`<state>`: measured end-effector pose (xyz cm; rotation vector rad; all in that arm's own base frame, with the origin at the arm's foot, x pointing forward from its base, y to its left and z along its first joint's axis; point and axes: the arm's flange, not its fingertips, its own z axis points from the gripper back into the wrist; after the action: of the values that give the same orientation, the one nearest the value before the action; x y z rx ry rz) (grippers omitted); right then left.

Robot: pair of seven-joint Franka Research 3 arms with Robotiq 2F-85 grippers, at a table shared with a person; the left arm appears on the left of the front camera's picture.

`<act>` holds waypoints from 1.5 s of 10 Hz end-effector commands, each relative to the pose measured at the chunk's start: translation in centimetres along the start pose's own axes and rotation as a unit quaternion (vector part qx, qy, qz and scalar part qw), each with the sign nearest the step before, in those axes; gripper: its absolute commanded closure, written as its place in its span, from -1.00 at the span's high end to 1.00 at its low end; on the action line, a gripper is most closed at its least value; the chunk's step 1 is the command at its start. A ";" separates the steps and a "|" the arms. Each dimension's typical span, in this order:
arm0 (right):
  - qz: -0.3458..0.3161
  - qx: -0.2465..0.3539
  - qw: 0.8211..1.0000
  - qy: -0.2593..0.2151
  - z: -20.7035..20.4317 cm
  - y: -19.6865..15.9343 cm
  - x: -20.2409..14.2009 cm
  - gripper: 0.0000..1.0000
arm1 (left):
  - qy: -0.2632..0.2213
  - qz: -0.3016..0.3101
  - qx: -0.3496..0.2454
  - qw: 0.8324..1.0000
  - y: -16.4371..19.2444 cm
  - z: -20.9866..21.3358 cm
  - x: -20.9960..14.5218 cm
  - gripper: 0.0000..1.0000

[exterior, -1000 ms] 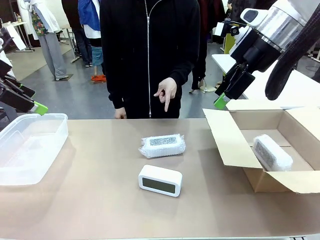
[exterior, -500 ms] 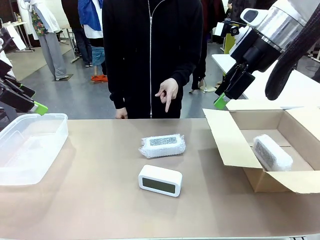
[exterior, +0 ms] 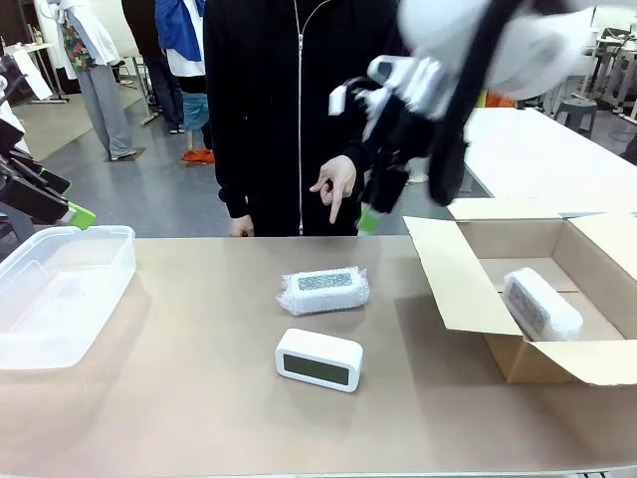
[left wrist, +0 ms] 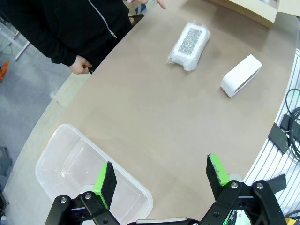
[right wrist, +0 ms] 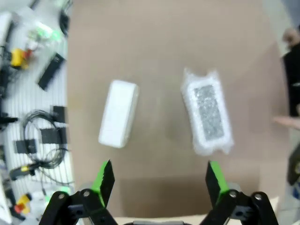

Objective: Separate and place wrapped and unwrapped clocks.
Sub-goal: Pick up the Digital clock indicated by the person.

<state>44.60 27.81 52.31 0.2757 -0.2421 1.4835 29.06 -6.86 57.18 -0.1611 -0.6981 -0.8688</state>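
1. Right pincer (exterior: 373,212) is hanging blurred above the middle of the tabletop (exterior: 189,398), jaws spread wide, gripping nothing; the right wrist view is looking straight down on the two loose clocks
2. Left pincer (left wrist: 161,174) is hovering spread and empty over the clear tub (left wrist: 79,164) at the left end
3. One wrapped clock (exterior: 323,290) is lying flat mid-tabletop, with the bare clock (exterior: 318,358) sitting just in front of it on the robot's side, not touching; a second wrapped clock (exterior: 540,304) is leaning inside the cardboard box (exterior: 453,284) on the right
4. Person's hand (exterior: 333,184) is pointing down toward the wrapped clock, right beside the right pincer
5. Risk: a pincer coming down here could be clipping that hand, since the two are so near
6. Risk: the bubble wrap is looking soft and slick, so a shallow pinch could be squashing the wrap and letting the bundle slide out
7. Risk: with the clocks lying this near each other, an off-centre descent could be nudging or grabbing the bare one
8. Risk: the open box flap is standing in the path, so a low carry could be catching it
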 end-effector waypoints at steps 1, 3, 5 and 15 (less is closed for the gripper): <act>0.066 -0.009 0.995 0.070 -2.6 -3.3 1.8 1.00 | -0.002 0.000 -0.004 1.000 0.0 0.0 0.0 1.00; 0.136 0.009 0.986 0.100 -6.2 -6.0 2.0 1.00 | -0.002 0.000 -0.004 1.000 0.0 0.0 0.0 1.00; 0.133 -0.008 0.989 0.064 -6.8 -5.4 2.2 1.00 | -0.002 0.000 -0.004 1.000 0.0 0.0 0.0 1.00; 0.104 -0.074 0.984 0.125 -15.2 -7.1 3.4 1.00 | -0.002 0.000 -0.004 1.000 0.0 0.0 0.0 1.00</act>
<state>52.10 35.24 39.63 0.0031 -0.1666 1.7149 29.06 -6.86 57.18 -0.1611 -0.6981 -0.8688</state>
